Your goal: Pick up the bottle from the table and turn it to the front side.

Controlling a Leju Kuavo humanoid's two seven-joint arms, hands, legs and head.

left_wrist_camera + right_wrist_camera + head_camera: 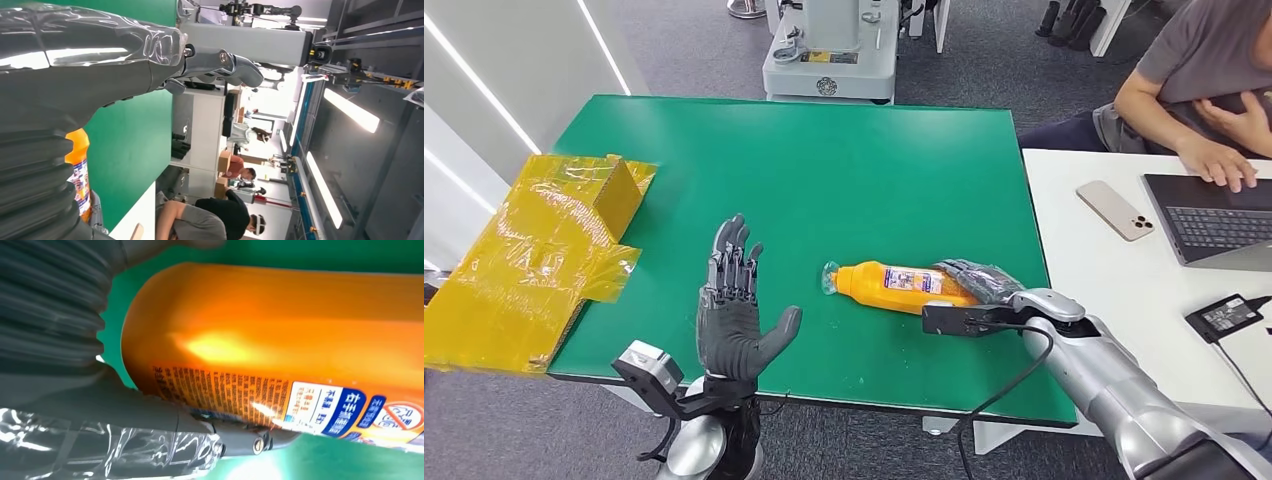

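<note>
bottle (894,285), orange, lying on green table (844,170), gripped by my right hand (984,285); left hand (734,310) spread, empty; wrist close-up adds tiny unreadable label print.

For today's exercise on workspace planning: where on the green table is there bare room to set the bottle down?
Bare green table runs behind the bottle and between the yellow box and white desk. The front strip is crowded: the left hand, the bottle, the right hand.

Yellow wrapping (534,260), phone (1115,210), laptop (1214,220).
</note>
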